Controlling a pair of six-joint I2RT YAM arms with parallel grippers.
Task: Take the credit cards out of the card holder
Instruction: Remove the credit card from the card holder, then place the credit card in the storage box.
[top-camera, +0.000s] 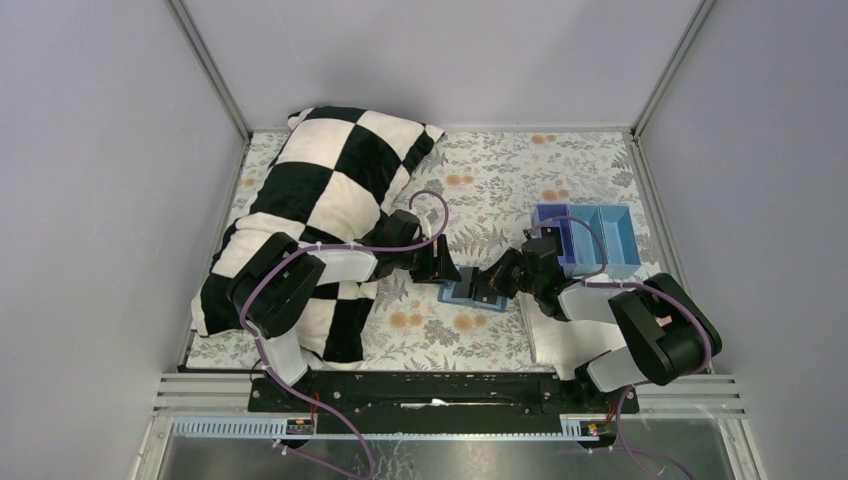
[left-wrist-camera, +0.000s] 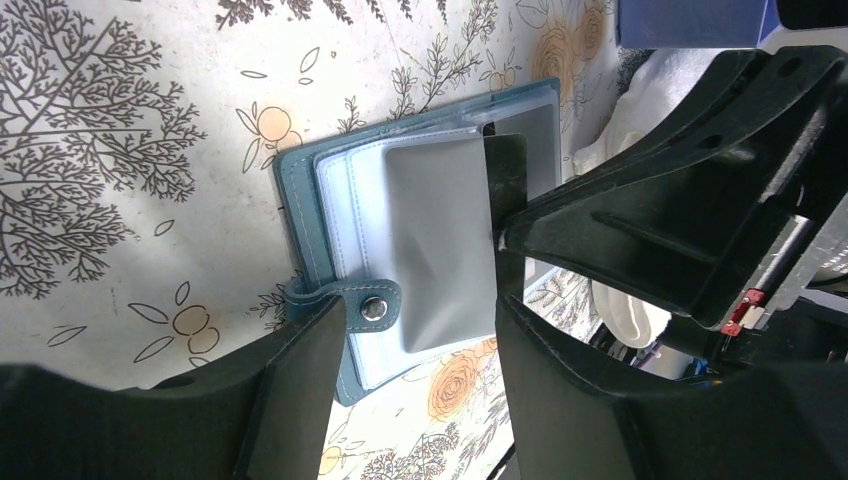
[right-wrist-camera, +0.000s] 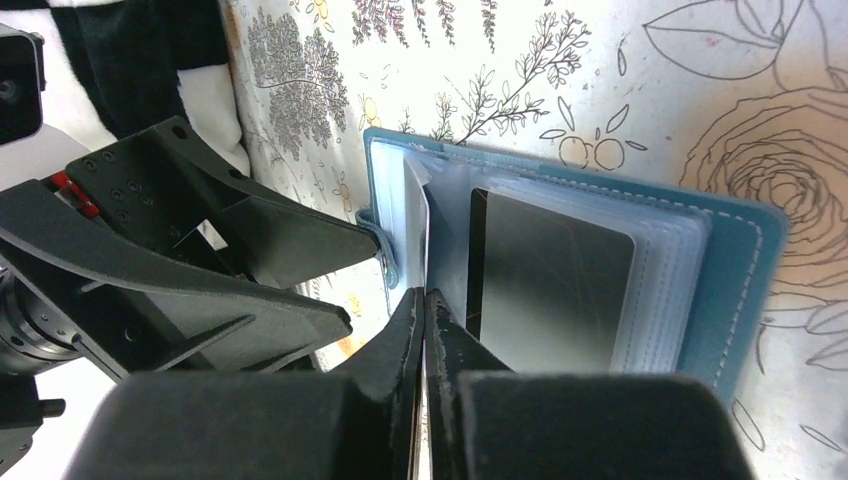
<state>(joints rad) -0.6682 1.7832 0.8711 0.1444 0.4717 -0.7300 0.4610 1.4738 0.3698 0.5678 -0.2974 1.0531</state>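
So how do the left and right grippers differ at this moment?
The left gripper is open, jaws wide either side of the card holder's strap edge; the right gripper is shut. The left clamps nothing; the right pinches a thin grey leaf standing up from the holder, card or sleeve page I cannot tell. Both are black and down at the open holder.
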